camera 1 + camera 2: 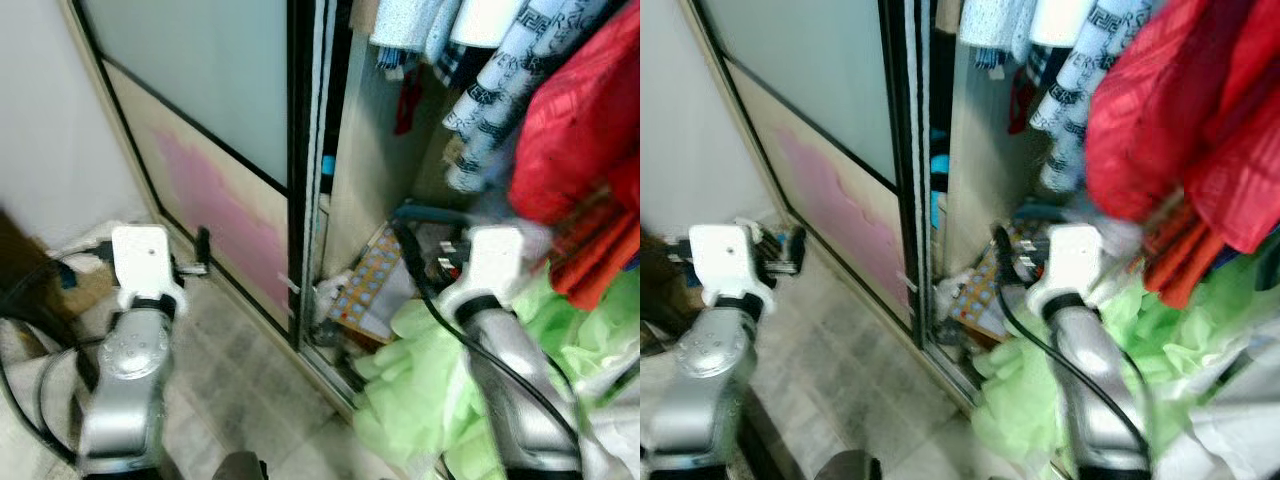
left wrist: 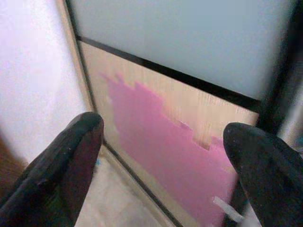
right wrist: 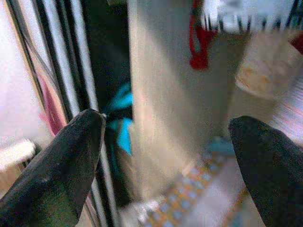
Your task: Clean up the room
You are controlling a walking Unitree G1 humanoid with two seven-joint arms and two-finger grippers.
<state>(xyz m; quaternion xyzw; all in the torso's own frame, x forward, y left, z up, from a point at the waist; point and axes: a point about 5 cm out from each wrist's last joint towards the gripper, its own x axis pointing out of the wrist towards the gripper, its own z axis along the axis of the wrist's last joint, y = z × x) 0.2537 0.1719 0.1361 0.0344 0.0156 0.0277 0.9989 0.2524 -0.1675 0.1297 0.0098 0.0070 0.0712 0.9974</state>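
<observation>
- Wardrobe sliding door point(image 1: 215, 95) fills the upper left of the left eye view: a frosted grey panel above, and below it a pale wood-grain panel with a ragged pink patch point(image 1: 215, 205).
- A black door frame point(image 1: 300, 170) runs down the centre of the view, and right of it the wardrobe stands open.
- Hanging clothes crowd the upper right: a red garment point(image 1: 580, 120) and a white fabric with a dark key pattern point(image 1: 500, 90).
- A heap of light green cloth point(image 1: 430, 390) lies at the lower right, spilling from the wardrobe floor toward the tiled floor point(image 1: 230, 380).
- Behind the green heap, low in the centre, lies a flat item with a grid of blue and orange squares point(image 1: 370, 285); it is blurred, possibly a printed mat or board.
- The left end effector point(image 2: 161, 156) is held up at the lower left, facing the pink patch on the door, its two black fingers point(image 2: 71, 161) spread wide with nothing between them.
- The right end effector point(image 3: 165, 161) is raised at the centre right above the green cloth, pointing into the open wardrobe, its fingers point(image 3: 66, 161) likewise spread apart and empty.
- A black cable point(image 1: 470, 340) runs along the right arm.
</observation>
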